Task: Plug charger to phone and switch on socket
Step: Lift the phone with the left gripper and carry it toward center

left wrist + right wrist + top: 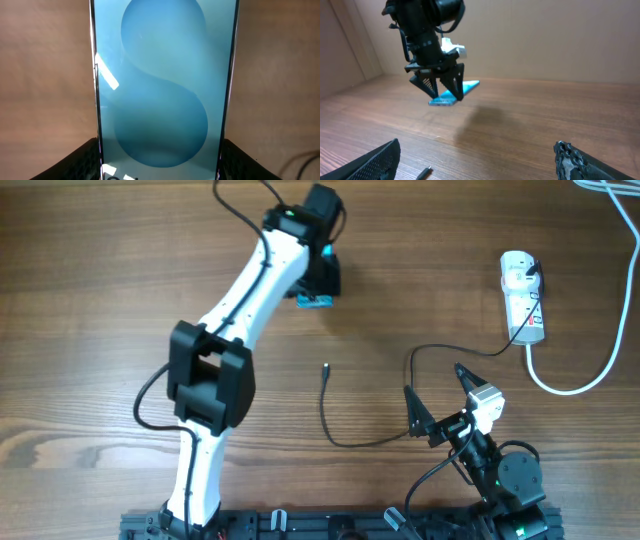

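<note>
My left gripper [318, 286] is shut on the phone [313, 300] at the far middle of the table. In the left wrist view the teal screen [160, 75] fills the middle of the frame, with both fingers [160, 152] against its edges. In the right wrist view the phone [456, 94] hangs tilted above the wood in the left gripper [441, 82]. The charger cable [345, 442] curves across the table. Its connector tip [325, 368] lies loose and also shows in the right wrist view [423, 172]. Its black plug [536, 273] sits at the white socket [522, 300]. My right gripper [438, 395] is open and empty [480, 160].
The socket's thick white cord [600, 370] loops along the right edge of the table. The left arm [235, 310] stretches diagonally from the front base to the far middle. A light wall [545, 35] stands behind the table.
</note>
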